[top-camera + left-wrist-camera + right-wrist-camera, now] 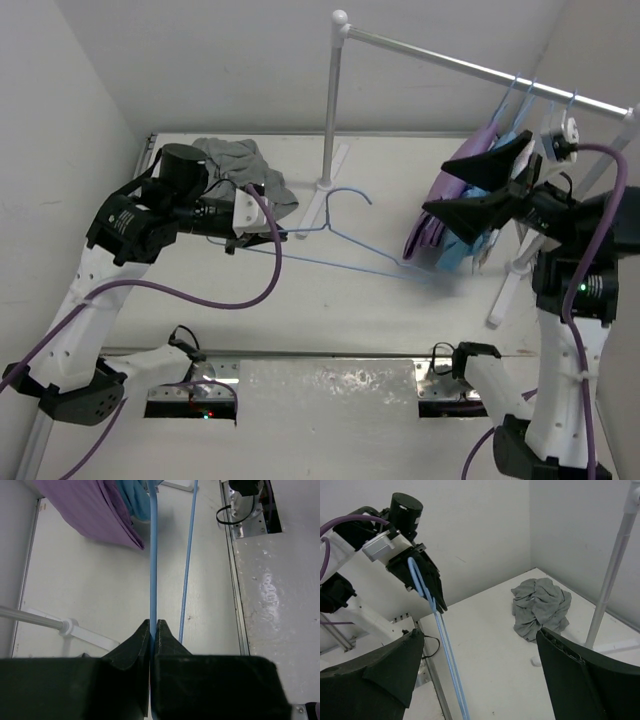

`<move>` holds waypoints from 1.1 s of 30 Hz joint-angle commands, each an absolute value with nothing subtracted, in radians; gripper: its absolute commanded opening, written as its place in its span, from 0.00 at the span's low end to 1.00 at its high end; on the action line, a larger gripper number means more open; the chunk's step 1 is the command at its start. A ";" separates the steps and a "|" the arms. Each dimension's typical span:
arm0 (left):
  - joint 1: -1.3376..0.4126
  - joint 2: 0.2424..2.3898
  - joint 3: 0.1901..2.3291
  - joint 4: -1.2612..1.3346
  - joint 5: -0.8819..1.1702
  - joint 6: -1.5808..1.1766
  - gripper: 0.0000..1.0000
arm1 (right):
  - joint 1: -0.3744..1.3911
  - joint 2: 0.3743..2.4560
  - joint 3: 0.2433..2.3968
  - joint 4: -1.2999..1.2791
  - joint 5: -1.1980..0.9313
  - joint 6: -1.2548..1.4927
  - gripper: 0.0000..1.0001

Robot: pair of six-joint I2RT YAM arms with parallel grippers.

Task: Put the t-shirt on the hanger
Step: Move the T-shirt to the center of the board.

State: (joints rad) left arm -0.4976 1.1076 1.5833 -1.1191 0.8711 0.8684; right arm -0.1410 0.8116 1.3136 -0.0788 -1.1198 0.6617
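Grey fabric: one t-shirt (245, 170) is left crumpled at the far left corner of the table (330, 320). One light-blue hanger (153, 555) is clamped over the table in the left gripper (154, 630). The right gripper (480, 635) is held wide and empty.

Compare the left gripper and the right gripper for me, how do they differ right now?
The left gripper is shut on the hanger, pinching its wire; the right gripper stands wide open, clamping nothing. The left gripper sits near the crumpled grey t-shirt; the right gripper is over by the purple garment hanging from the rail. Both are black, and the hanger stretches between them.
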 commanded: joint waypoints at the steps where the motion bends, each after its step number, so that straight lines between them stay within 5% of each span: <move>1: -0.500 1.126 1.641 -1.045 0.867 0.830 0.00 | -0.118 0.894 1.362 -0.008 -1.132 0.658 0.91; 7: -0.500 1.186 1.675 -1.003 0.859 0.819 0.00 | 0.054 1.025 1.370 -0.069 -1.197 0.474 0.88; 11: -0.500 1.216 1.690 -0.997 0.850 0.813 0.00 | 0.214 1.088 1.417 -0.384 -1.097 0.157 0.88; 24: -0.502 1.272 1.686 -0.971 0.883 0.793 0.00 | 0.366 1.057 1.158 -0.158 -1.019 0.106 0.87; 30: -0.500 1.287 1.666 -0.919 0.914 0.730 0.00 | 0.494 1.097 1.137 -0.126 -0.936 0.055 0.79; 33: -0.500 1.281 1.654 -0.919 0.931 0.716 0.00 | 0.523 1.100 1.128 -0.123 -0.897 0.032 0.65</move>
